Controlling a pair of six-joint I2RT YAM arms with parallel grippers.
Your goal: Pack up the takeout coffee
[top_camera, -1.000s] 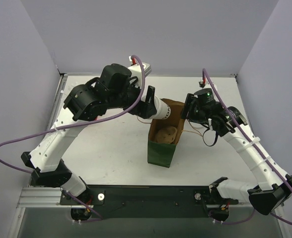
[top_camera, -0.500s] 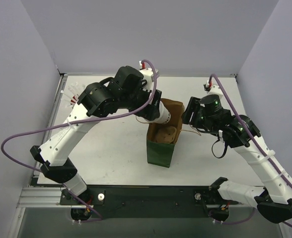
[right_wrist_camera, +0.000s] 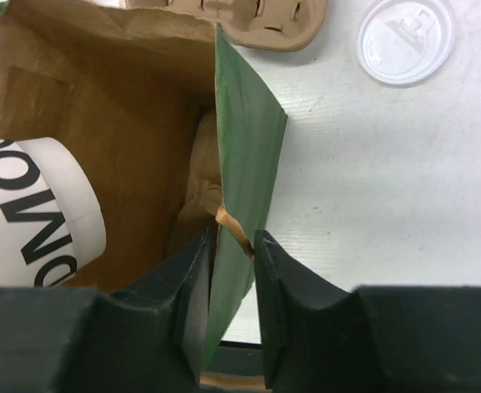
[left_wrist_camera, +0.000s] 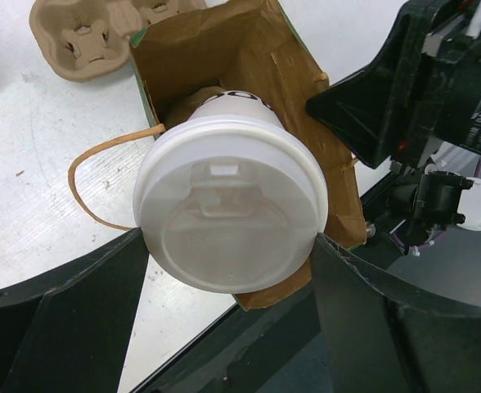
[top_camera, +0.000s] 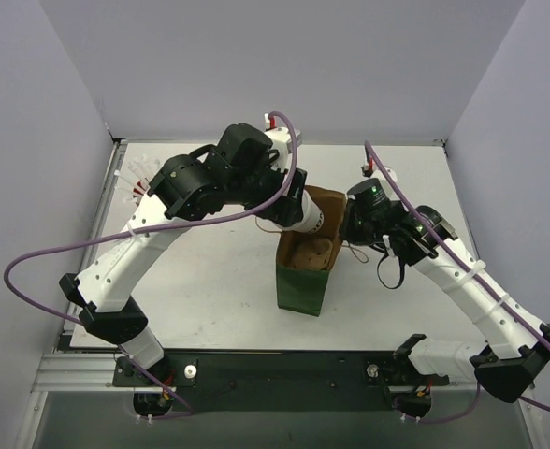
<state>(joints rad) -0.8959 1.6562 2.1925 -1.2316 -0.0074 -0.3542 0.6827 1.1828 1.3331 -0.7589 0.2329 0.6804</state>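
Observation:
The takeout coffee [left_wrist_camera: 228,217] is a white paper cup with a round white lid. My left gripper [left_wrist_camera: 231,250] is shut on it and holds it tilted, its base just inside the mouth of the green-and-brown paper bag [left_wrist_camera: 265,74]. From above, the cup [top_camera: 308,216] sits at the bag's [top_camera: 303,285] top left rim. My right gripper [right_wrist_camera: 234,246] is shut on the bag's green right wall [right_wrist_camera: 244,155]. The cup's lettered side [right_wrist_camera: 36,213] shows inside the bag. My right gripper [top_camera: 349,224] is at the bag's right rim.
A tan pulp cup carrier [left_wrist_camera: 93,33] lies on the table behind the bag. Another tan pulp piece [top_camera: 314,253] sits inside the bag. A loose white lid [right_wrist_camera: 406,38] lies on the table to the right. A red cup of straws [top_camera: 140,183] stands far left.
My left arm has carried the cup a little right and down into the bag's mouth. My right arm has swung its elbow and settled closer against the bag's right wall.

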